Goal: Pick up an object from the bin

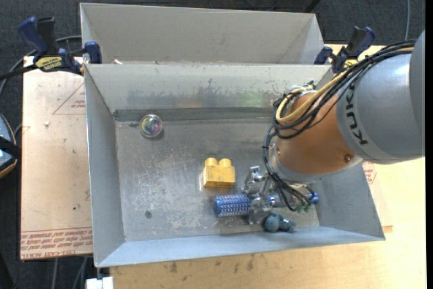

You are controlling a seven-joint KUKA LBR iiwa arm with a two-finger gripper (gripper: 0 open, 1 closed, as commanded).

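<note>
Because three things crowd the pincer toward five o'clock in the bin, the step in hand, settling on one piece, would go best by lowering straight over a single thing, clear of its neighbours. The blue brush lies just beside the pincer at its eight o'clock, perhaps touching. The yellow brick sits near at ten, and a grey lump at five. Whether the pincer is spread or pressed together I cannot tell.

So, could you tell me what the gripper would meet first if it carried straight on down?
Probably the blue bristly roller beside the gripper, or the bin floor next to it; depth is unclear.
</note>
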